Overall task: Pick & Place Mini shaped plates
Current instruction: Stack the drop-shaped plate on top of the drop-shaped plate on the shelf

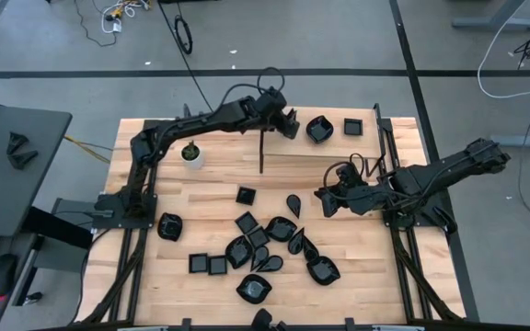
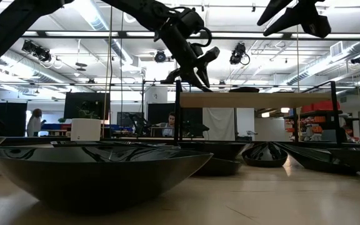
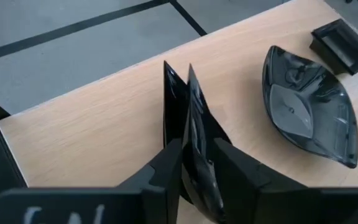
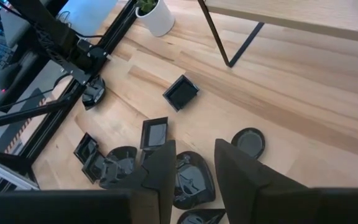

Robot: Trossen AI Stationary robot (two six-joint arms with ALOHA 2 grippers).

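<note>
My left gripper (image 1: 290,124) reaches over the raised wooden shelf (image 3: 92,124) at the table's far side, shut on a glossy black mini plate (image 3: 190,106) that stands on edge. Next to it on the shelf lie a leaf-shaped plate (image 3: 306,109) and a square plate (image 3: 344,40). My right gripper (image 4: 194,162) hovers open and empty at mid-right (image 1: 323,204), above a teardrop plate (image 4: 191,180) in the loose cluster of plates (image 1: 265,244) on the table. My left gripper has the plate's near end (image 3: 194,158) between its two fingers, one finger (image 3: 166,168) on the hollow face and the other on the back. The fingers slant down from the table's left. The plate stands on edge, its pointed tip (image 3: 166,65) away from the gripper. The fingers hide its lower edge.
A white pot with a green plant (image 1: 191,154) stands at far left. The shelf's black legs (image 4: 229,43) stand on the table behind the cluster. Square plates (image 4: 181,93) and a round one (image 4: 248,142) lie apart. A large plate (image 2: 92,169) fills the low view's foreground.
</note>
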